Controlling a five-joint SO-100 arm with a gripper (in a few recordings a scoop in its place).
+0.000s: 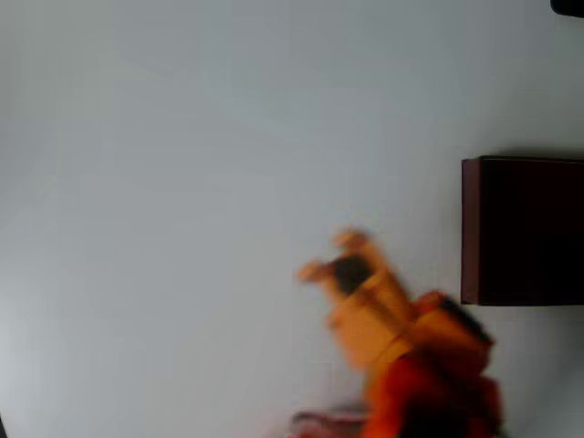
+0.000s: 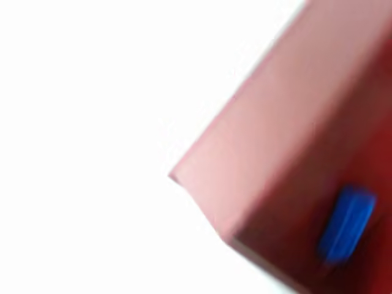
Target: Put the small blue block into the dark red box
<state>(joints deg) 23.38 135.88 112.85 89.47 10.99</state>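
The dark red box (image 1: 470,228) stands at the right edge of the overhead view, its inside almost black. My orange gripper (image 1: 328,255) is blurred by motion, left of the box and clear of it. Its two fingertips (image 1: 351,240) are spread apart with nothing blue between them. In the wrist view the box's pale red wall (image 2: 269,141) fills the right side. The small blue block (image 2: 347,224) shows as a blurred blue patch against the box's darker red surface at the lower right, seemingly inside the box.
The white table (image 1: 182,182) spreads wide to the left and above the arm. A dark object (image 1: 568,5) sits in the top right corner. A reddish blurred shape (image 1: 319,422) lies at the bottom edge beside the arm's base.
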